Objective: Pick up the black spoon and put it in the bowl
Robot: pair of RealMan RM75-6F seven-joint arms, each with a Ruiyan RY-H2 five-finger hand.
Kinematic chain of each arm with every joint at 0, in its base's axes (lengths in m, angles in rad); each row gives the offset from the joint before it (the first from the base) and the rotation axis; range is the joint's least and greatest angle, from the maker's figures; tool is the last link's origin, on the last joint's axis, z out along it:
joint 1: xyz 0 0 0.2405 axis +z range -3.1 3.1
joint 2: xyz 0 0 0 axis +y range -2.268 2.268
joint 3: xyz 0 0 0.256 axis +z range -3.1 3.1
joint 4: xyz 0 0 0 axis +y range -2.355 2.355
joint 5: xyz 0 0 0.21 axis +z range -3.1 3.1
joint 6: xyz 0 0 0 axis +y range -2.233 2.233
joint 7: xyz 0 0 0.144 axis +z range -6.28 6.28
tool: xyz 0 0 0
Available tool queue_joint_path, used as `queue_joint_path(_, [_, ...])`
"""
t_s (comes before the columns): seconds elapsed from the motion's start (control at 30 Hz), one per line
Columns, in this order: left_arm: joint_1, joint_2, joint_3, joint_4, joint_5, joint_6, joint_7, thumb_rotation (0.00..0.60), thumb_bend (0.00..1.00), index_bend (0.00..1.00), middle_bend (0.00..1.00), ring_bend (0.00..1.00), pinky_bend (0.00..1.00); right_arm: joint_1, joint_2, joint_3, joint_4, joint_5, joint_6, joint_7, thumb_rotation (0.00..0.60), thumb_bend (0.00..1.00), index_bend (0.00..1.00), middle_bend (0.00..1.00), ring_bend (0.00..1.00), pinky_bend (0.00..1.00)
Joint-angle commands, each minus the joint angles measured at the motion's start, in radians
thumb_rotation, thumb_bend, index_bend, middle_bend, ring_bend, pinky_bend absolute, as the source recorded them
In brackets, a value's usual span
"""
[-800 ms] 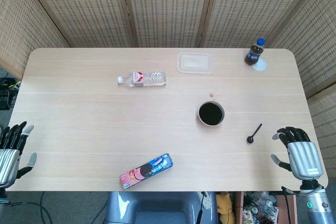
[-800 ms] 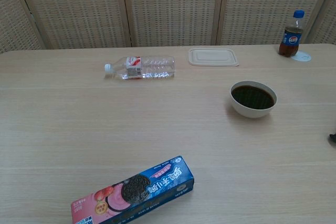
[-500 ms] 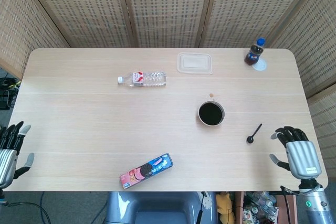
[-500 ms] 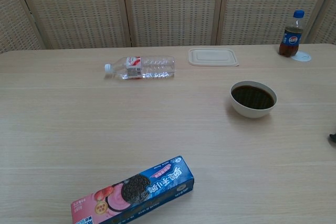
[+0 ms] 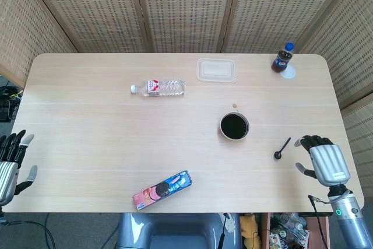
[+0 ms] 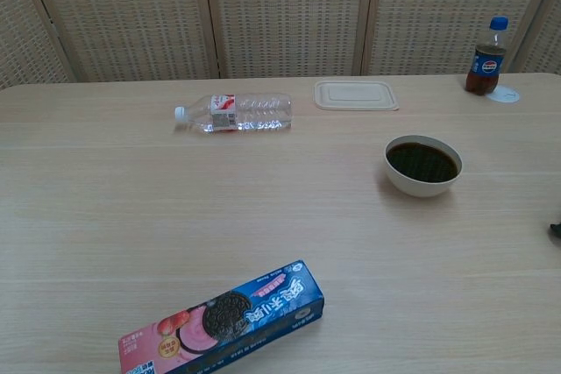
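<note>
Judging from its thin profile, the spoon (image 5: pixel 282 148) was probably light, rigid plastic, and likely to skid on the smooth table (image 5: pixel 87 126) if pushed rather than pinched. Its handle, the narrow straight part running up and to the right from the bowl end, offered the best hold; a pinch near mid-handle was judged least likely to tip it. The flat lie left little clearance under it, so fingertips would have had to close low against the tabletop.

Going left to right, with the bowl (image 5: pixel 234 126) as landmark:

- The left hand (image 5: pixel 10 164) sat far left of the bowl, at the table's near-left edge, fingers apart and holding nothing.
- A water bottle (image 5: pixel 158 87) lay on its side, left of the bowl and farther back.
- A cookie box (image 5: pixel 162 190) lay left of the bowl, toward the near edge.
- A flat plastic lid sat behind the bowl, slightly left.
- The bowl was white outside, its inside dark; whether that was liquid could not be told.
- The spoon lay right of the bowl and slightly nearer, well apart from it. It was all black, small, with a round head at lower left and a slim handle angled up right.
- A cola bottle (image 5: pixel 282 58) stood upright behind and right of the bowl.
- The right hand (image 5: pixel 322 158) hovered just right of the spoon, not touching it, fingers spread and empty.

In the chest view only a dark sliver showed at the right edge; it could not be identified.
</note>
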Motion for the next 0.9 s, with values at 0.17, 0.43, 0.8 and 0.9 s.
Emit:
queue_joint_path(0.17, [-0.005,0.007,-0.005,-0.008,-0.002,-0.005,0.009,0.600,0.45,0.07,0.04,0.00,0.00,0.077,0.026,0.013,0.009,0.049,-0.129,-0.010,0.600,0.43,0.44,0.69,0.68,0.67])
queue_joint_path(0.43, [-0.014,0.020,-0.011,-0.022,-0.001,-0.011,0.021,0.600,0.45,0.07,0.04,0.00,0.00,0.152,0.031,0.011,0.032,0.082,-0.262,0.025,0.600,0.58,0.37,0.82,0.85,0.82])
queue_joint_path(0.8, [-0.029,0.025,-0.012,-0.040,-0.004,-0.034,0.040,0.600,0.45,0.07,0.04,0.00,0.00,0.275,0.034,-0.027,0.049,0.141,-0.532,0.081,0.600,0.79,0.33,0.96,0.98,0.97])
queue_joint_path(0.9, [-0.030,0.025,-0.011,-0.042,-0.005,-0.037,0.043,0.600,0.45,0.07,0.04,0.00,0.00,0.286,0.020,-0.034,0.058,0.153,-0.552,0.075,0.600,0.81,0.33,0.98,1.00,0.99])
